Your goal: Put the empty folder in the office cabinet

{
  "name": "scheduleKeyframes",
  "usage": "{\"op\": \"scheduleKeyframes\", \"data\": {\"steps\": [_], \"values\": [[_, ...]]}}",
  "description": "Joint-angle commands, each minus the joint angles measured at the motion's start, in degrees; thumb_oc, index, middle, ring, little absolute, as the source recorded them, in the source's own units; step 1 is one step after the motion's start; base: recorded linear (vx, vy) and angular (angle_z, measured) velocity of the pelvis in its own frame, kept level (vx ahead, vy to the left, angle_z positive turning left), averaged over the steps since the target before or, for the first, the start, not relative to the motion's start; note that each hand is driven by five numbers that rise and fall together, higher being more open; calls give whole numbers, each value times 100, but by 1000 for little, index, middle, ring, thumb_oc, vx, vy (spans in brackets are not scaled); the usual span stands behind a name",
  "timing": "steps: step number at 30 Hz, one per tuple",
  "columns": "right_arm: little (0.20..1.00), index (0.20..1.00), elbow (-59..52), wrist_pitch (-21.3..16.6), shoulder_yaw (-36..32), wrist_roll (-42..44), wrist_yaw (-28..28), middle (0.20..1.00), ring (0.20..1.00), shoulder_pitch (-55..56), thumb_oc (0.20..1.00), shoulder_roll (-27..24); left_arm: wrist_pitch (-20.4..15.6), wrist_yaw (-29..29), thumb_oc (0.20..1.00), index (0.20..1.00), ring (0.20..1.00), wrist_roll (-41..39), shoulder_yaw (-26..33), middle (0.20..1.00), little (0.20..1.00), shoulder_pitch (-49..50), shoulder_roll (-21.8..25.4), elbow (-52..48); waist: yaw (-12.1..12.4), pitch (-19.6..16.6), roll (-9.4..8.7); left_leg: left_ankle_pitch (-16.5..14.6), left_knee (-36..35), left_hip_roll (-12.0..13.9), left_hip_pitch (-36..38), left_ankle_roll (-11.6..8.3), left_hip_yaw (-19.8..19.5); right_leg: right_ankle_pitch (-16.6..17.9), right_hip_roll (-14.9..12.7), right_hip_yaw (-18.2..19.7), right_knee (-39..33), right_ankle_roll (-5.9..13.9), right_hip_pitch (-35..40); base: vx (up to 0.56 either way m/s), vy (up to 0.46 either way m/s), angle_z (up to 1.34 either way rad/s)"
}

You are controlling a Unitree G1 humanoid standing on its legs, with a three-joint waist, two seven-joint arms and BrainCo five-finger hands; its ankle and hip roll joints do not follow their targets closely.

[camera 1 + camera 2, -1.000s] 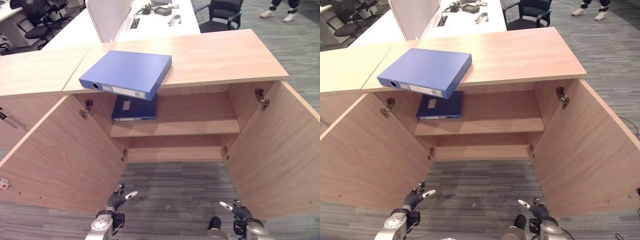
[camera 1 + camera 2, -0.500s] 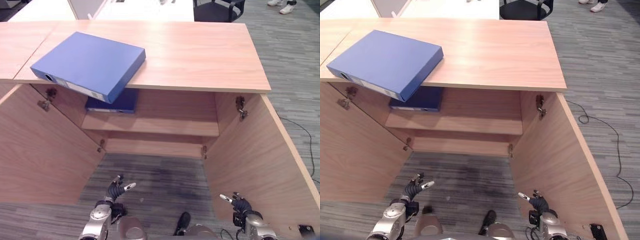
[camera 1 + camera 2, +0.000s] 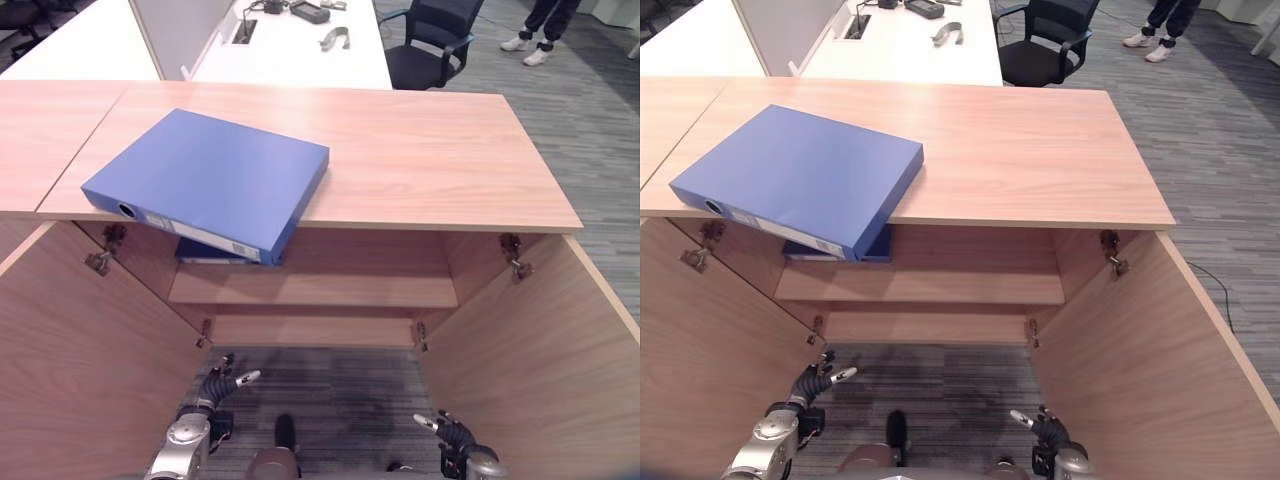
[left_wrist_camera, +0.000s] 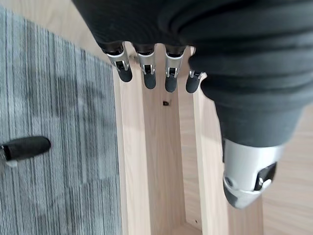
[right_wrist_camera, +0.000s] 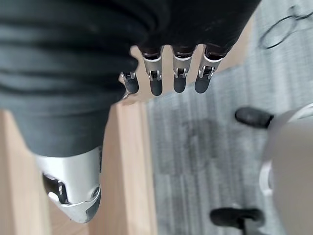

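Left robot hand point(image 3: 218, 385): low at near left, above the grey carpet point(image 3: 340, 395), fingers straight and relaxed, holding nothing. Its wrist view shows the fingers point(image 4: 148, 73) in a row above a wooden panel edge.

Right robot hand point(image 3: 447, 432): low at near right, fingers likewise spread loosely apart, empty. Its wrist view shows the fingers point(image 5: 177, 76) over carpet beside a wooden edge.

Cabinet point(image 3: 330, 290): light wood, both doors swung wide open; left door point(image 3: 70, 350) and right door point(image 3: 550, 370) flank the two hands. One inner shelf point(image 3: 320, 290) runs across the far interior.

Blue folder point(image 3: 210, 182): lies flat on the counter point(image 3: 430, 150) that tops the cabinet, at its left part, set at an angle, its near corner and spine overhanging the front edge. Apart from both hands.

Second blue folder point(image 3: 830, 250): lies on the inner shelf at left, mostly hidden beneath the overhanging folder.

Far background: white desk point(image 3: 290, 50), black office chair point(image 3: 430, 45), a person's legs point(image 3: 535, 25).
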Motion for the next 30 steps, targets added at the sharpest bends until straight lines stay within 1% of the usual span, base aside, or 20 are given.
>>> {"op": "scheduleKeyframes", "data": {"steps": [1,2,4,5,7,9,10,11,12,13,14,15,16,17,18,19,22,23,30], "values": [[1000,1000,-16,-71,-227,-95,-35,1000,1000,-260,1000,-225,-248,-27,1000,1000,1000,86,-73,1000,1000,-181,-59,-170,111,170,240,-724,88,491,571,-441,59,324,-308,108,248,403,-291,6,221,20],[1000,1000,15,-60,-255,-70,-43,1000,1000,-270,1000,-187,-245,-43,1000,1000,1000,110,-100,1000,1000,-217,-41,-155,112,172,212,-784,88,390,578,-370,56,345,-408,149,370,438,-337,1,165,13],[1000,1000,16,-61,-258,-70,-44,1000,1000,-272,1000,-185,-248,-43,1000,1000,1000,110,-101,1000,1000,-222,-40,-151,118,174,206,-785,88,383,579,-365,60,340,-418,157,383,441,-346,4,75,11],[1000,1000,8,-63,-270,-65,-49,1000,1000,-276,1000,-173,-255,-48,1000,1000,1000,131,-122,1000,1000,-229,-24,-145,105,176,186,-821,88,338,589,-328,74,358,-470,178,464,461,-371,2,158,7],[1000,1000,-13,-57,-254,-45,-36,1000,1000,-298,1000,-108,-230,-44,1000,1000,1000,134,-92,1000,1000,-236,29,-200,120,246,187,-914,88,228,685,-189,178,361,-568,243,1062,471,-615,-3,224,1],[1000,1000,46,-60,-206,-16,-20,1000,1000,-353,1000,-63,-216,-26,1000,1000,1000,67,-62,1000,1000,-226,36,-244,146,332,226,-934,88,209,776,-98,274,519,-653,184,1674,506,-865,12,172,-7],[1000,1000,68,-58,-157,-37,-7,1000,1000,-370,1000,-45,-210,-11,1000,1000,1000,43,-40,1000,1000,-223,48,-240,168,360,272,-948,88,222,825,-65,335,560,-649,69,1965,521,-986,50,162,-16],[1000,1000,82,-51,-134,-45,7,1000,1000,-371,1000,-20,-202,-12,1000,1000,1000,24,-30,1000,1000,-206,45,-252,161,372,295,-975,88,220,861,-37,353,539,-592,41,2231,528,-1097,73,178,-27],[1000,1000,100,-58,-99,-36,26,1000,1000,-368,1000,2,-185,-6,1000,1000,1000,33,-51,1000,1000,-227,51,-219,97,419,316,-1018,88,203,923,-7,343,383,-328,144,2431,498,-1228,66,122,-25],[1000,1000,113,-61,-96,-38,36,1000,1000,-364,1000,-1,-190,4,1000,1000,1000,34,-48,1000,1000,-230,47,-215,51,442,325,-1028,88,185,953,9,309,317,-114,296,2444,514,-1339,67,96,-21],[1000,1000,110,-78,-85,-10,35,1000,1000,-335,1000,-12,-189,27,1000,1000,1000,47,-69,1000,1000,-249,62,-200,3,459,320,-1030,88,137,951,28,268,95,174,441,2239,473,-1335,35,33,-4],[1000,1000,110,-78,-85,-9,35,1000,1000,-338,1000,-11,-190,27,1000,1000,1000,47,-68,1000,1000,-252,63,-199,0,445,326,-1010,88,146,926,27,265,137,189,430,2190,467,-1336,69,-6,22],[1000,1000,99,-107,-54,17,19,1000,1000,-249,1000,-27,-211,-19,1000,1000,1000,56,-112,1000,1000,-277,47,-231,-40,440,287,-1021,88,65,937,43,133,-285,508,686,1651,251,-1122,49,-27,32],[1000,1000,115,-116,-57,22,22,1000,1000,-237,1000,-36,-220,-23,1000,1000,1000,57,-119,1000,1000,-282,36,-224,-49,415,274,-988,88,34,898,47,104,-294,585,792,1495,144,-1094,75,-47,43],[1000,1000,164,-119,-51,8,12,1000,1000,-243,1000,-62,-230,-15,1000,1000,1000,49,-120,1000,1000,-301,16,-212,-56,387,274,-968,88,25,886,29,75,-274,661,909,1339,79,-1085,40,-66,45],[1000,1000,201,-110,-37,-26,6,1000,1000,-217,1000,-113,-238,-3,1000,1000,1000,34,-101,1000,1000,-308,-16,-177,-33,327,256,-933,88,24,844,5,95,-217,707,880,968,22,-890,37,-64,44],[1000,1000,212,-111,-29,-34,18,1000,1000,-199,1000,-144,-238,-6,1000,1000,1000,-12,-94,1000,1000,-287,-51,-196,-31,283,262,-910,88,37,832,-16,84,-181,724,816,789,2,-773,22,-41,18],[1000,1000,269,-110,-32,-61,20,1000,1000,-185,1000,-199,-249,-13,1000,1000,1000,-36,-99,1000,1000,-262,-94,-197,-21,216,256,-888,88,55,822,-51,78,-142,718,731,588,-5,-622,25,-34,-4],[1000,1000,375,-79,-104,-110,9,1000,1000,-150,1000,-295,-224,-49,1000,1000,1000,44,-119,1000,1000,-67,-166,-281,6,129,211,-879,88,57,825,-106,-18,-41,692,651,225,3,-334,9,-12,3]]}}
